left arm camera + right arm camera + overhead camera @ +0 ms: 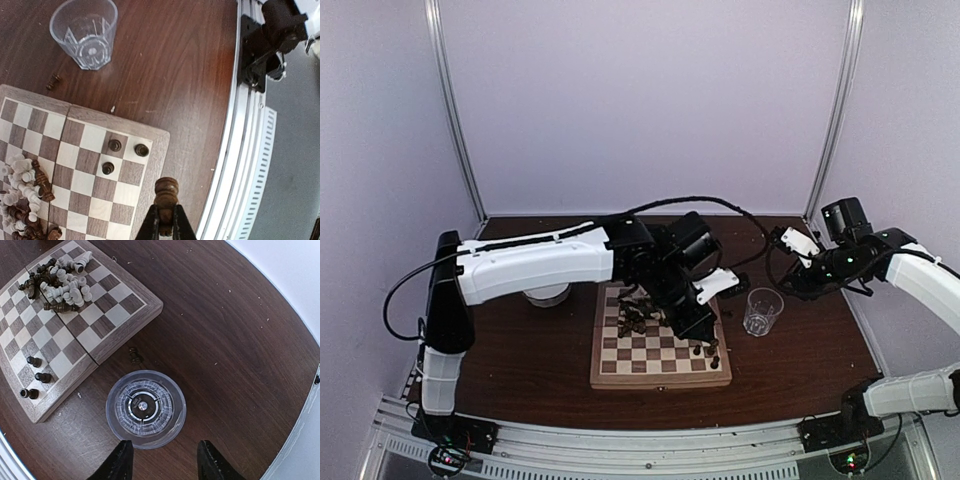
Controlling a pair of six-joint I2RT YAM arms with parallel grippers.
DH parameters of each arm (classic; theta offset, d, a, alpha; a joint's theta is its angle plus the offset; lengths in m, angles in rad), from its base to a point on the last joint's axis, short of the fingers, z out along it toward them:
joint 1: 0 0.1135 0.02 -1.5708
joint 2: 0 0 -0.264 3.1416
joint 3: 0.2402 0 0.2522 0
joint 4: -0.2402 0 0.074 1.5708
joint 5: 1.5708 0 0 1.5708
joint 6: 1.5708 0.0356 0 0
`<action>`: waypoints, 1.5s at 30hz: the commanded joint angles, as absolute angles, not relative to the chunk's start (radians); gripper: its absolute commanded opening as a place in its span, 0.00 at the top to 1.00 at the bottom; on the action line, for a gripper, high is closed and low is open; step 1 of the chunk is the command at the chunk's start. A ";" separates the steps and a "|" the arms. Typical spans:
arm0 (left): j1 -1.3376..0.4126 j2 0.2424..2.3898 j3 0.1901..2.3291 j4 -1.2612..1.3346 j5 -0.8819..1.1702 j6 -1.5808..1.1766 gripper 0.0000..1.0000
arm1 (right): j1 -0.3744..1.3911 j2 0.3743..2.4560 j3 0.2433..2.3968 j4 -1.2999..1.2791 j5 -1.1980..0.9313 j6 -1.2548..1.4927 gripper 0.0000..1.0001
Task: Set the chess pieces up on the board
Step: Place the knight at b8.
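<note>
My left gripper is shut on a dark brown chess piece, which hangs over the board's light border. Close by, three dark pieces stand upright on the corner squares. A heap of cream and dark pieces lies tumbled on the board's far part. One dark piece lies on the table between the board and the glass. My right gripper stands open above the table, with nothing between its fingers, just beside the clear glass.
The empty clear glass stands upright to the right of the board. A white bowl sits left of the board, partly hidden behind the left arm. The metal rail runs along the table's near edge.
</note>
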State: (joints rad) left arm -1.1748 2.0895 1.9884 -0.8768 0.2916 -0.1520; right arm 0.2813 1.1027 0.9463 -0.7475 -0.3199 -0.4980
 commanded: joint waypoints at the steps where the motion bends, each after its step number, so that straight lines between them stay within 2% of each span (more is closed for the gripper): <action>1: -1.195 2.160 2.080 -1.052 0.226 -0.074 0.96 | 0.273 1.095 0.923 -0.675 -0.296 -0.479 0.54; 13: -1.227 2.344 2.238 -1.160 0.154 -0.071 0.96 | 0.272 1.111 0.916 -0.680 -0.320 -0.485 0.54; 45: -1.229 2.445 2.296 -1.161 0.071 -0.078 0.96 | 0.273 1.117 0.911 -0.684 -0.332 -0.492 0.53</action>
